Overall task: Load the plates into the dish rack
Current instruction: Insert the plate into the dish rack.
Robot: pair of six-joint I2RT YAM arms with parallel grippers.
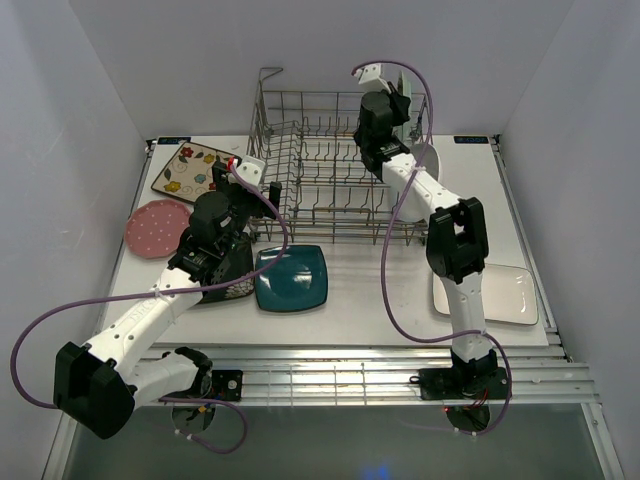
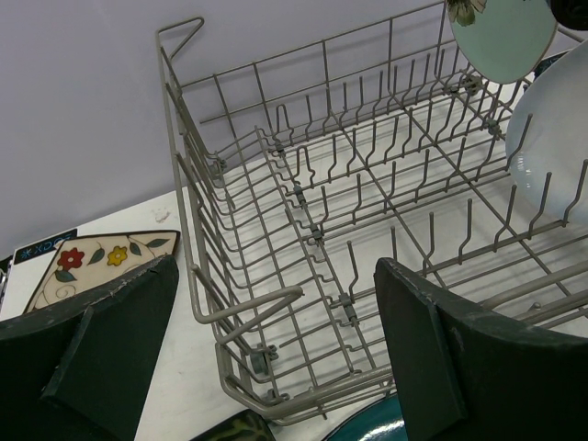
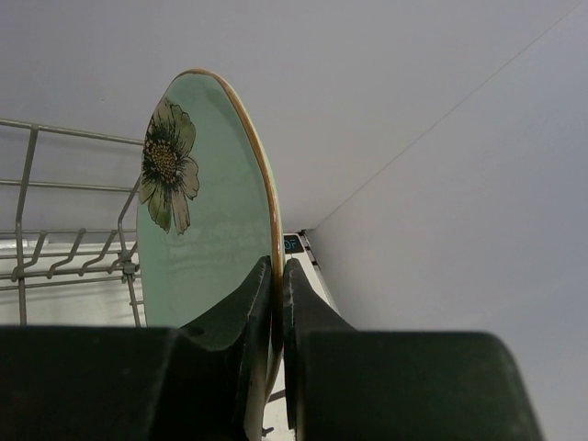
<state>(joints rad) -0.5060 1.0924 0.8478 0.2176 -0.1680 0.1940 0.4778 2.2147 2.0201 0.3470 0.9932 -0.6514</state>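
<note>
In the top view you find the dish rack (image 1: pixel 340 170) at upper centre. Left of it lies the corner plate (image 1: pixel 190 172). Below that, at the left edge, lies the round plate (image 1: pixel 155 228). Below the rack lies the centre plate (image 1: pixel 292 278), with the covered plate (image 1: pixel 238 288) just beside it on the left. The long plate (image 1: pixel 510 295) lies lower right. In the rack's right end stands the leaning plate (image 2: pixel 551 138), and the lifted plate (image 2: pixel 501 37) is above it.

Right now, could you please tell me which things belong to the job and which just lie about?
Job: dish rack, mint-green plate, white oval plate, teal plate, pink plate, floral plate, rectangular plate, dark plate.
Lying about: blue labels, purple cables.
</note>
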